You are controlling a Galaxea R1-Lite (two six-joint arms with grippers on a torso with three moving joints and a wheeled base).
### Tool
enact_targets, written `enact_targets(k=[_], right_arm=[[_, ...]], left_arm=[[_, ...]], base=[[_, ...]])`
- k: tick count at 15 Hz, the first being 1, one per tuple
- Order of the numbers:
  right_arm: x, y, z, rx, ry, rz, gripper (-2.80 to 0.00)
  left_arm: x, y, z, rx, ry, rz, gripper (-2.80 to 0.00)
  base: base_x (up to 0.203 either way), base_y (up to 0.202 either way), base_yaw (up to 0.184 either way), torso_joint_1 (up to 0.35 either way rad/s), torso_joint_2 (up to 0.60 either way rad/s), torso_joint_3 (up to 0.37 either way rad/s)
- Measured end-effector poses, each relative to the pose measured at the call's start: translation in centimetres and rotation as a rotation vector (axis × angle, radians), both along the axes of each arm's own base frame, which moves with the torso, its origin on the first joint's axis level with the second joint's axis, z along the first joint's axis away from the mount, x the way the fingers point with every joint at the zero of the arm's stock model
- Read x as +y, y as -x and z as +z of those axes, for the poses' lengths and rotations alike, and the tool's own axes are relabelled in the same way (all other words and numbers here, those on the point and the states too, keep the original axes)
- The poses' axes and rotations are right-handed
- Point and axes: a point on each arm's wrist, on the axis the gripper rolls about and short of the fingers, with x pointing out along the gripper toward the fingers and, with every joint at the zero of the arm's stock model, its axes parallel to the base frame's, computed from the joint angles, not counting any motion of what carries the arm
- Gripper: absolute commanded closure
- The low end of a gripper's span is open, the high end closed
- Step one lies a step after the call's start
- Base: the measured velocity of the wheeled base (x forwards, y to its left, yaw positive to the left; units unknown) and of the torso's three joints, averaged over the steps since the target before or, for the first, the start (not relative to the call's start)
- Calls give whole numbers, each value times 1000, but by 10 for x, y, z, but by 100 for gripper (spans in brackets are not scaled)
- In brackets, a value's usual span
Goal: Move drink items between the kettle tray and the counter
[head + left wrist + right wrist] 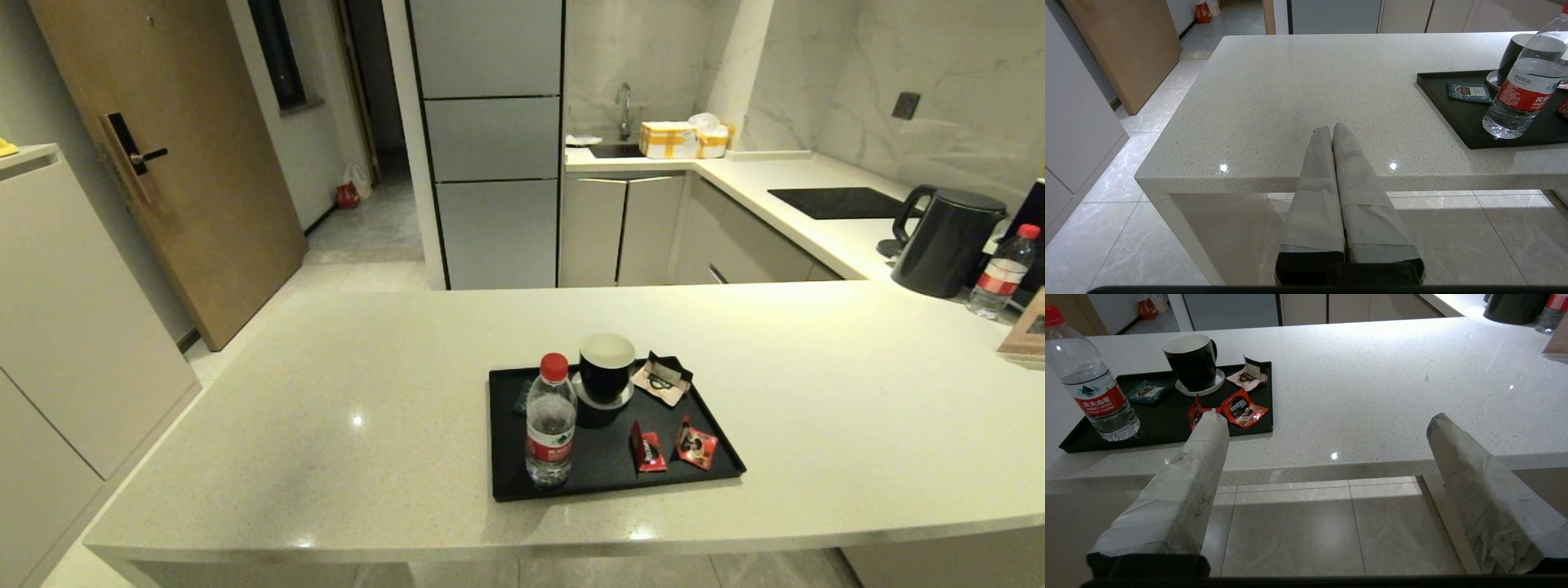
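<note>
My R pincer (1327,420): wide open, empty, off the desk (326,392) edge; L pincer (1329,130): closed, empty, parked
Sachets (647,448) (696,443): both on tray (506,433), near-right corner, just beside each other
Risk: flat foil, pads may slip; could nip both; bottle (550,431) close, elbow may tip it

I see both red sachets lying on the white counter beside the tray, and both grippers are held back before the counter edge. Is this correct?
Not quite. In the head view both red sachets lie inside the black tray, not on the counter. The rest holds: left gripper and right gripper are before the counter edge.
</note>
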Motion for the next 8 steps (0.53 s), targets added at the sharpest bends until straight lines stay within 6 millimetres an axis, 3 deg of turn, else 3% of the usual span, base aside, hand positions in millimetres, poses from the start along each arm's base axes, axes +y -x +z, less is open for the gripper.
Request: enact_targets(k=[8], right_arm=[[0, 0, 0, 0, 1, 0, -280]], left_arm=[[0, 0, 0, 0, 1, 0, 0]], base=[[0, 0, 0, 0, 0, 0]])
